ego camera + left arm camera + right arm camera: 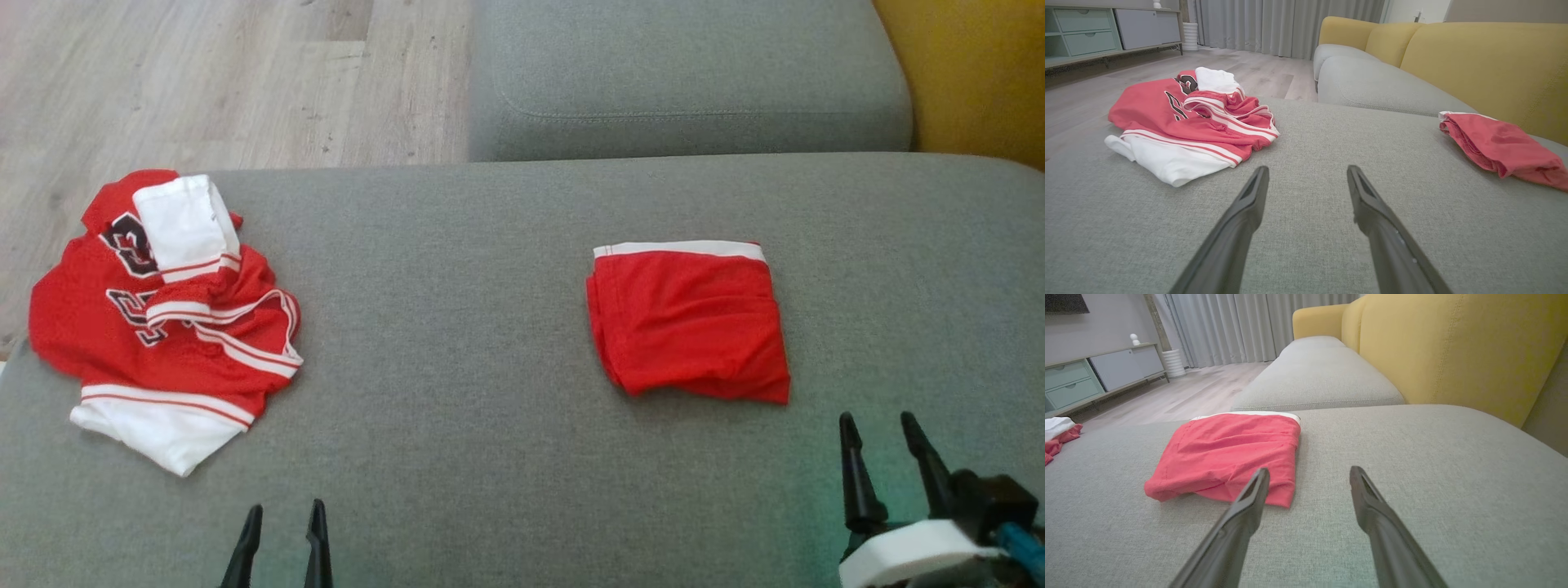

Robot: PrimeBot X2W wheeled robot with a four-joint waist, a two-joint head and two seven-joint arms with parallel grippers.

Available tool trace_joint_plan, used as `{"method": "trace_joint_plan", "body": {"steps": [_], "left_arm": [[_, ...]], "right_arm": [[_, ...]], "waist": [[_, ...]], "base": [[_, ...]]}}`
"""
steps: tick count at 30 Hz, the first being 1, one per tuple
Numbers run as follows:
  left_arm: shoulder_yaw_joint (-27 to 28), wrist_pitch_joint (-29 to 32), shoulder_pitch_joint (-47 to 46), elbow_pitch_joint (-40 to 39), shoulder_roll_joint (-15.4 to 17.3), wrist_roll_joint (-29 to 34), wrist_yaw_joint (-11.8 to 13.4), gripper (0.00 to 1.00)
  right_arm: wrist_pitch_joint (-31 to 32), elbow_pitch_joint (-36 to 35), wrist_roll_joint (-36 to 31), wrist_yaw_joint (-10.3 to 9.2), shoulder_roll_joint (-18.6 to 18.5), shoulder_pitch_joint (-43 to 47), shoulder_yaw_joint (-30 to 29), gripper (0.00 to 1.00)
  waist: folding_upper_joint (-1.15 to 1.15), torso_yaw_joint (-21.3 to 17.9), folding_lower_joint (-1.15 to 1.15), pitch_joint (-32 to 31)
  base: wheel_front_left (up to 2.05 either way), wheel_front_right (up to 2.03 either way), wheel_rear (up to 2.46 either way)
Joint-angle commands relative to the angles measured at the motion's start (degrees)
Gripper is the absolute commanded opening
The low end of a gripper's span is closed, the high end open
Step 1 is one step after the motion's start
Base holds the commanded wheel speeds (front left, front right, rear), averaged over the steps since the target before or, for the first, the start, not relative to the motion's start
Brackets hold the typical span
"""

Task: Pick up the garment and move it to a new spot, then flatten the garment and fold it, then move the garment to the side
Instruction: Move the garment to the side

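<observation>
A broad grey seat cushion (490, 490) takes up the foreground, with a second grey cushion (686, 73) butting against its far edge and a yellow backrest (1453, 347) rising along one side of both. Beyond the cushions lies a pale wood-plank floor (204, 82), and at its far side stands a low cabinet (1086, 36) with pale green drawers and grey doors. Grey curtains (1290, 24) hang behind a white ribbed cylinder (1190, 36), perhaps a planter, standing on the floor just beside the cabinet's end.

Folded red garment (690, 322)
Neat rectangle, white band along its far edge; lying flat on the grey cushion (490, 367); near edge rumpled
</observation>
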Motion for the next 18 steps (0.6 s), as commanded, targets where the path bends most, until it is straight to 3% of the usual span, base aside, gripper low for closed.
{"method": "trace_joint_plan", "body": {"steps": [1, 7, 10, 18], "left_arm": [[2.4, -0.3, -2.1, -1.7, -0.2, 0.4, -0.1, 1.0], [2.9, -0.3, -2.7, -1.7, -0.2, 0.8, -0.5, 1.0], [2.9, -0.3, -3.0, -1.9, -0.2, 0.8, -0.5, 1.0], [1.5, -0.3, -5.5, -2.4, -0.2, 0.9, -1.2, 1.0]], "right_arm": [[-0.8, -1.7, -0.3, -0.04, -0.2, -0.9, 0.9, 1.0], [-0.8, -0.8, -0.4, -0.04, 0.5, -1.4, 1.9, 1.0], [0.5, -0.5, 2.5, -0.04, 0.5, -3.3, 2.8, 1.0], [21.3, -1.4, 15.5, -0.04, -2.3, -16.7, 2.5, 1.0]], "waist": [[0.0, -0.2, 0.0, 0.1], [0.0, -0.8, 0.0, 0.6], [0.0, -0.7, 0.0, 1.1], [0.0, 0.6, 0.0, 6.1]], "base": [[0.0, 0.0, 0.0], [0.0, 0.0, 0.0], [0.0, 0.0, 0.0], [0.0, 0.0, 0.0]]}}
